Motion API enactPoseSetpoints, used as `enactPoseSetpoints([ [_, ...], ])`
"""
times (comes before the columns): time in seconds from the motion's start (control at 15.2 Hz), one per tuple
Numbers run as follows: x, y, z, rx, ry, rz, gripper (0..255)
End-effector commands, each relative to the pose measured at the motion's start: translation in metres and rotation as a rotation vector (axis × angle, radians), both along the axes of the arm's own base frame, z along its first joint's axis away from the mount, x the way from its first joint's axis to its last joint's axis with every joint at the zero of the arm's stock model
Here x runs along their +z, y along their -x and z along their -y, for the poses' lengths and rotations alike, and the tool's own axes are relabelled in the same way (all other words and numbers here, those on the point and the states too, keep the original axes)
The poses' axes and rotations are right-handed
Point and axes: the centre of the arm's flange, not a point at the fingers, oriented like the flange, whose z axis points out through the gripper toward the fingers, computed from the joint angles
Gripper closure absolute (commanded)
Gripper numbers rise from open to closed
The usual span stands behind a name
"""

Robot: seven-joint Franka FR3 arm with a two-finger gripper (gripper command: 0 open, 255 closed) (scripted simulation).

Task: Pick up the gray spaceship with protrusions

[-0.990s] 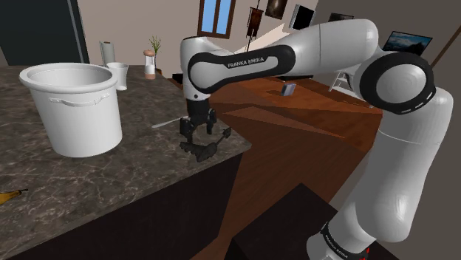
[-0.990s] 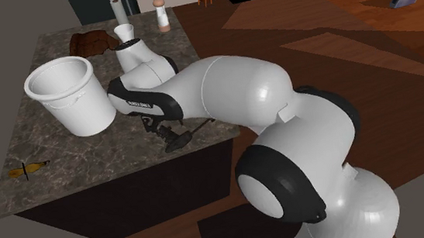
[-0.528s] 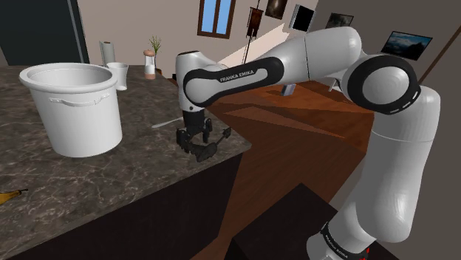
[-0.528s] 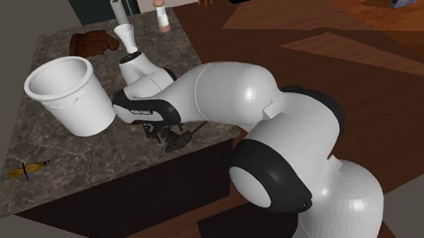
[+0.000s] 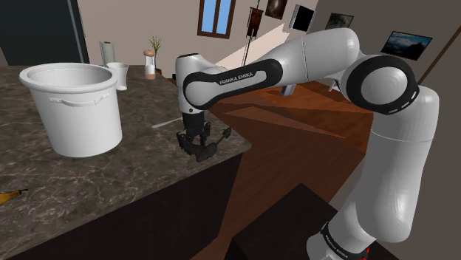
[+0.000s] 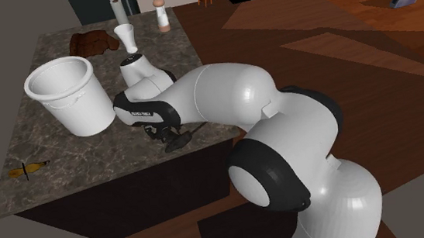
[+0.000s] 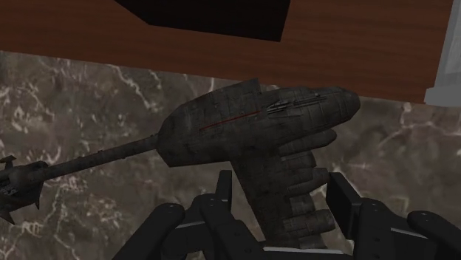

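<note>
— Grey, nearly black, that spaceship [image 7: 258, 125] lies flat on the marble counter [image 5: 111, 177], close to its corner edge, right under the gripper [image 7: 281, 193].
— Jaws?
— Parted, fingers [image 7: 346, 199] flanking the ribbed stub that juts from the hull. A sliver of gap each side, I reckon; no squeeze yet.
— Good spot to take it?
— Best one going. The stub looks thick and stiff, and the ribs should stop slipping. That long thin boom with the spiky tip looks fragile, so leave it alone.
— Heavy?
— Light, I'd guess, but lopsided: the boom may tip it once it lifts.
</note>
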Motion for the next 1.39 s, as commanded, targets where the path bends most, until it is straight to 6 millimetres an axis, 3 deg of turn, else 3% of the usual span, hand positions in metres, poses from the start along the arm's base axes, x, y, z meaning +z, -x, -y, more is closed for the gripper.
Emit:
enactPoseSetpoints([
  [0.0, -0.001, 0.000, 0.000, 0.000, 0.001, -0.002, 255],
  [0.2, -0.002, 0.000, 0.001, 0.000, 0.001, -0.002, 255],
  [1.19, 0.078, 0.000, 0.001, 0.000, 0.001, -0.002, 255],
  [1.32, 0.078, 0.000, 0.001, 0.000, 0.001, -0.002, 255],
])
